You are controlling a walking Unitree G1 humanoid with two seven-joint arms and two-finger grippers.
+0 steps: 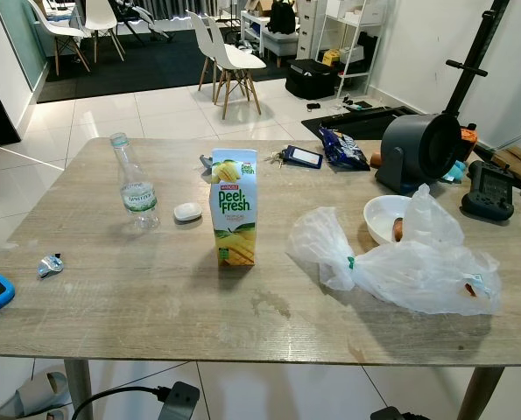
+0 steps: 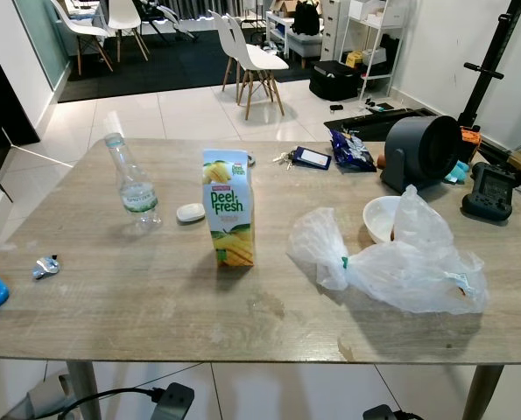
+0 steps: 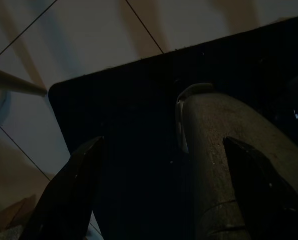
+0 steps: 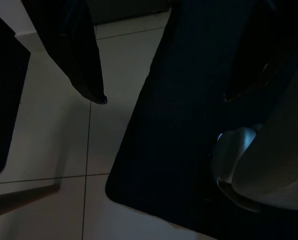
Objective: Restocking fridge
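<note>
A: How far along is the restocking?

B: Barely begun, I'd judge. From the left on the worktop point(image 1: 155, 297): the water bottle point(image 1: 134, 185) stands upright, the juice carton point(image 1: 234, 207) near the middle, then the plastic bag point(image 1: 400, 262) beside the white bowl point(image 1: 384, 216). Nothing is lifted; no fridge is visible.

A: And the arms?

B: Both hang low over the floor. The left end effector point(image 3: 159, 195) is spread wide and empty; the right end effector point(image 4: 164, 97) likewise.
</note>
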